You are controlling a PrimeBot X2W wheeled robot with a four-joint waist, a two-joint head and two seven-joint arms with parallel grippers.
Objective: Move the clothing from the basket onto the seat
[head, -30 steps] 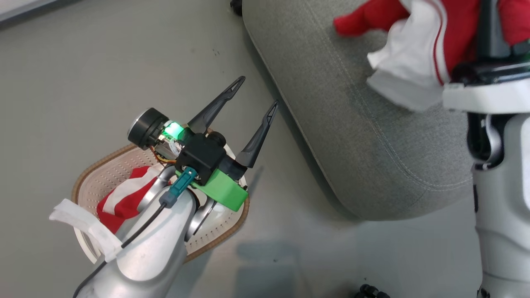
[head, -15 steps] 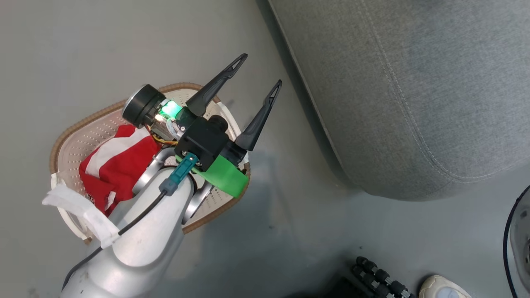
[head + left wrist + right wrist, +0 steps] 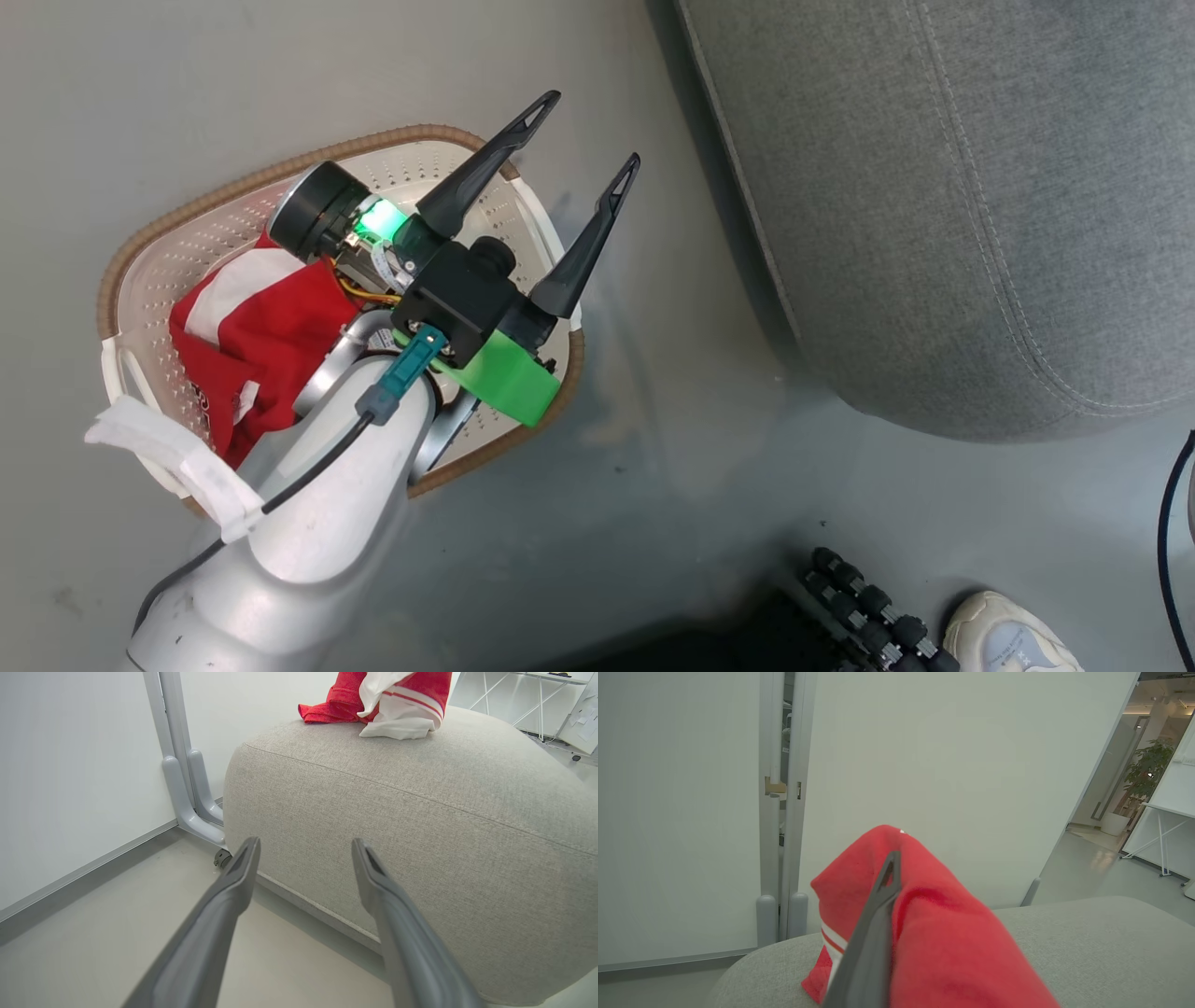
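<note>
We see the grey seat (image 3: 934,187) at the right. Near it on the floor stands the basket (image 3: 177,266), with one red garment (image 3: 271,336) inside. Our left gripper (image 3: 593,126) hovers above the basket, jaws spread. Our right gripper (image 3: 892,863) pinches the other red garment (image 3: 943,933) on top of the seat.

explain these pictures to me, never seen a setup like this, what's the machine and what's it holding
This is a wheeled robot with two arms, each ending in a two-fingered claw. One picture looks down from its head; the other two look along each claw from the wrists. On the floor sits a small cream perforated plastic basket with a red and white garment inside. The left claw hovers open over it, empty. The right claw is shut on another red and white garment, whose lower end rests on the large grey fabric seat.
</note>
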